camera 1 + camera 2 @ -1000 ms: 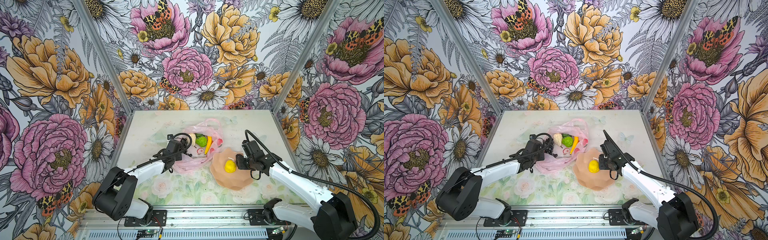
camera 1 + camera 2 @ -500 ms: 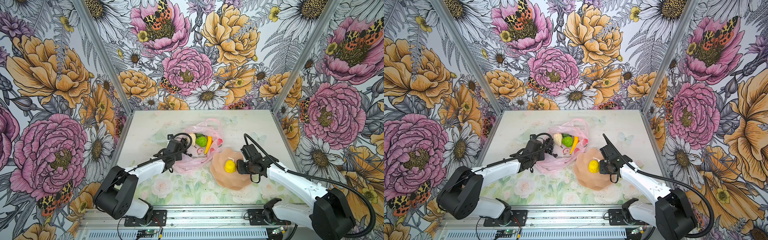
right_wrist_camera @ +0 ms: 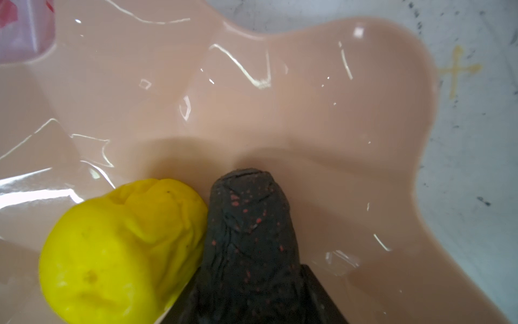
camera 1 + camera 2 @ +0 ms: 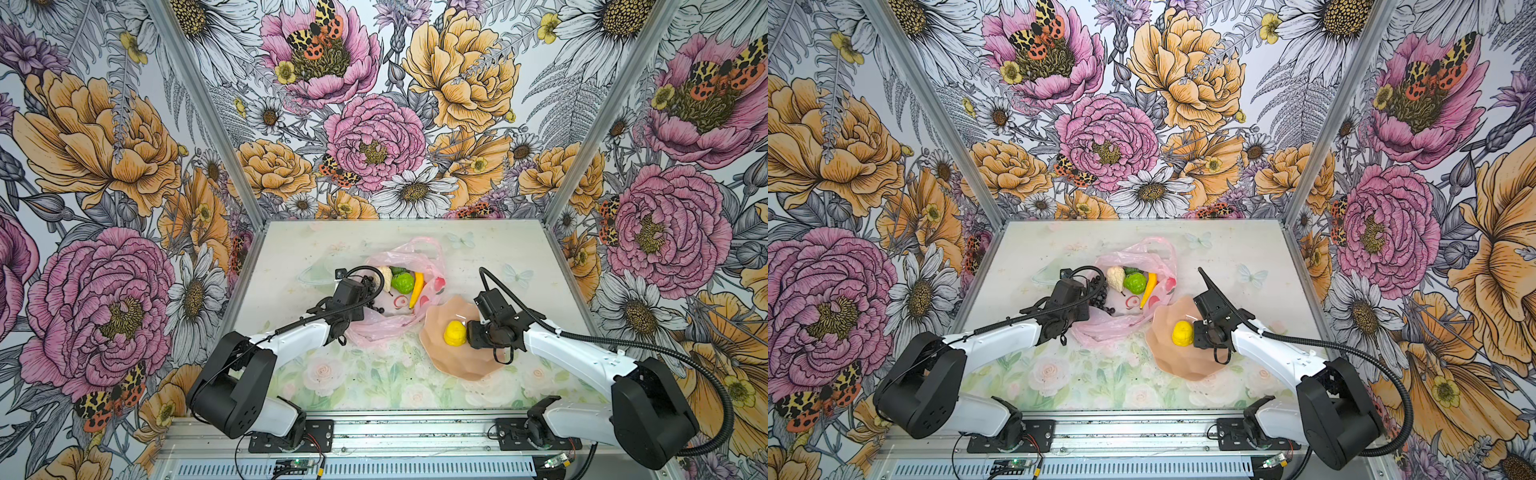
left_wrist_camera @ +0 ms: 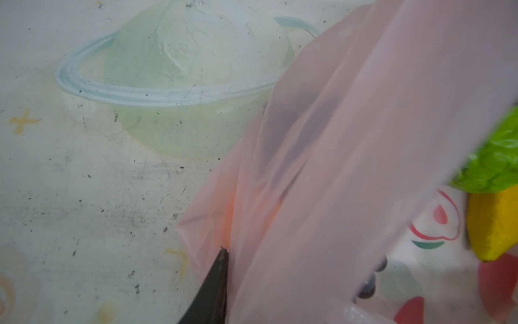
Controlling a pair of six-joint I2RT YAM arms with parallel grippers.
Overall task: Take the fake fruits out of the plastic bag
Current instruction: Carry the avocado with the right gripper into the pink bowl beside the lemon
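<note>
In both top views the right pincer (image 4: 468,333) hangs low over the peach dish (image 4: 457,368) with the lemon (image 4: 454,332) at its tips. More fake fruits lie beyond it, toward the left arm's side, in the open plastic bag (image 4: 382,330). The banana (image 4: 417,289) is nearest this pincer, its long axis running roughly away from the robot; past it are the bumpy green fruit (image 4: 402,282), cream pear (image 4: 385,277) and dark grapes (image 4: 376,305). The left pincer (image 4: 366,293) sits at the bag's mouth, just beside the grapes. The left wrist view shows one dark finger (image 5: 218,280) against a raised fold of pink film, the other hidden; it looks narrowly pinched on the bag. The right wrist view shows a dark, red-speckled fruit between both fingers, the lemon beside it on the left. I judge the dark fruit clasped, the lemon resting on the glossy dish. Once freed, the right arm is better placed for the banana.
</note>
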